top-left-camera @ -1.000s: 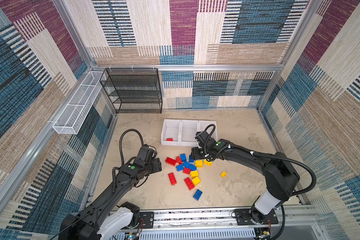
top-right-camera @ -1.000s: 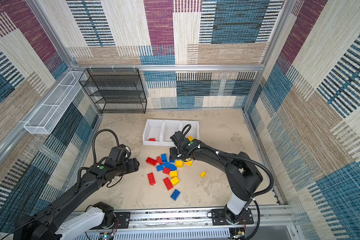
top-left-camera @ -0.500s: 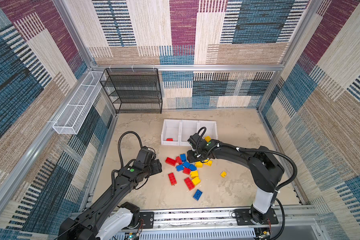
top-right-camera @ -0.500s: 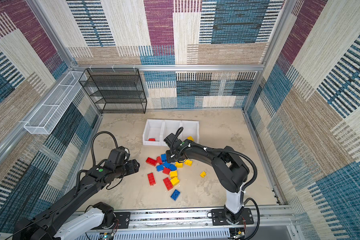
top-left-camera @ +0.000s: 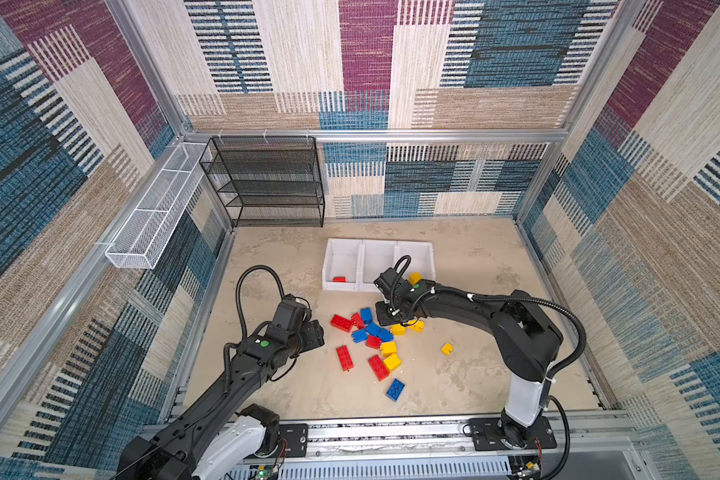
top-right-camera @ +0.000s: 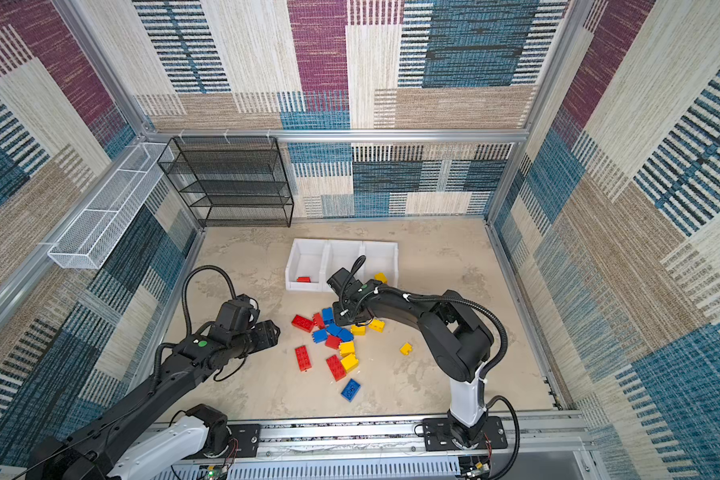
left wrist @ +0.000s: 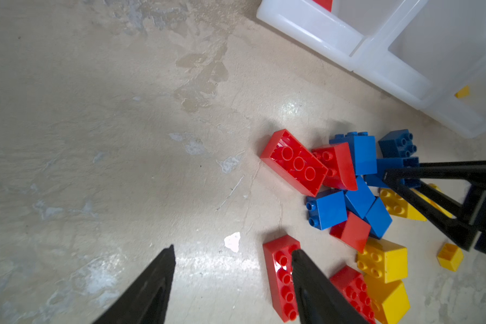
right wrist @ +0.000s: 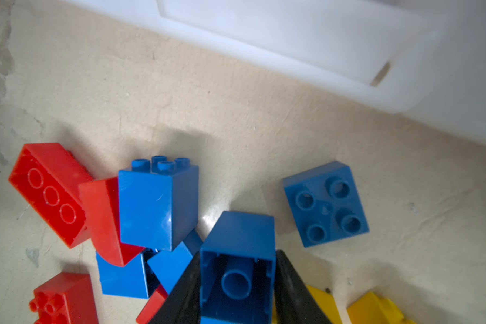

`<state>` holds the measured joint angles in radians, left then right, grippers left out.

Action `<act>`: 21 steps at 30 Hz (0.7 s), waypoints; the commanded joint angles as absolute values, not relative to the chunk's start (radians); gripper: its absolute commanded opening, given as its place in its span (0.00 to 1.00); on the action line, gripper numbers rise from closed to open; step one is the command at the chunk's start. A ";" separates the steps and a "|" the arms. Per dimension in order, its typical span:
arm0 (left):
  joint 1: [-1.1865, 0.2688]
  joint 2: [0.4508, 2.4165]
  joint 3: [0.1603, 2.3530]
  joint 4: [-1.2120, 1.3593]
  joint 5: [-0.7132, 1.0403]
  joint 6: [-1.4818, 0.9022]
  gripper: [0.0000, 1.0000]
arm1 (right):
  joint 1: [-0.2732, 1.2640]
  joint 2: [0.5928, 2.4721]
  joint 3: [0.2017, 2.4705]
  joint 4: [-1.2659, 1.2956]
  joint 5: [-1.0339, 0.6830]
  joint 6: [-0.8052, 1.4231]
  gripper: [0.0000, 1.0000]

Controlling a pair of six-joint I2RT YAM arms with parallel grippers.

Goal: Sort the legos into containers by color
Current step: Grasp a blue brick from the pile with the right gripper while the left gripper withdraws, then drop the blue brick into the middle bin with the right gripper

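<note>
Your left gripper (left wrist: 233,249): jaws half spread, empty, above floor (left wrist: 96,140) left of lego pile (top-left-camera: 374,330). One finger (left wrist: 314,286) overlaps red oblong brick (left wrist: 278,277) in wrist view, contact unclear.
Your right gripper (right wrist: 237,252): fingers (right wrist: 292,286) pressed on both sides of blue brick (right wrist: 237,269) at pile's far edge.
Far: three bins (top-left-camera: 362,262). Left holds red brick (top-left-camera: 339,279), right yellow brick (top-left-camera: 414,277), middle partly hidden by arm (top-left-camera: 454,299).

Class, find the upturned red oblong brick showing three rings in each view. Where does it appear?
In both top views: the upturned red brick lies at the pile's left edge.
Left wrist: upturned red brick beside a tilted red brick.
Right wrist: upturned red brick, same neighbour.
Shared landmark: the white bins.
</note>
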<state>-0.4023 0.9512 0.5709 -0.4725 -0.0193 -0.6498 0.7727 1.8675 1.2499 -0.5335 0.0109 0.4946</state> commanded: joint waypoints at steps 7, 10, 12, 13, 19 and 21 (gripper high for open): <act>-0.403 0.923 0.563 -0.440 0.000 -0.675 0.69 | 0.773 1.837 1.273 -0.513 0.043 0.470 0.35; -0.403 0.896 0.553 -0.450 0.003 -0.692 0.69 | 0.772 1.825 1.319 -0.528 0.042 0.446 0.35; -0.403 0.874 0.547 -0.453 0.000 -0.707 0.69 | 0.770 1.825 1.370 -0.549 0.055 0.411 0.35; -0.403 0.865 0.543 -0.452 -0.003 -0.713 0.69 | 0.765 1.828 1.396 -0.558 0.056 0.393 0.35; -0.414 0.828 0.509 -0.448 -0.001 -0.754 0.69 | 0.703 1.916 1.576 -0.597 0.068 0.302 0.35; -0.422 0.825 0.503 -0.447 0.010 -0.753 0.69 | 0.678 1.953 1.596 -0.583 0.069 0.293 0.35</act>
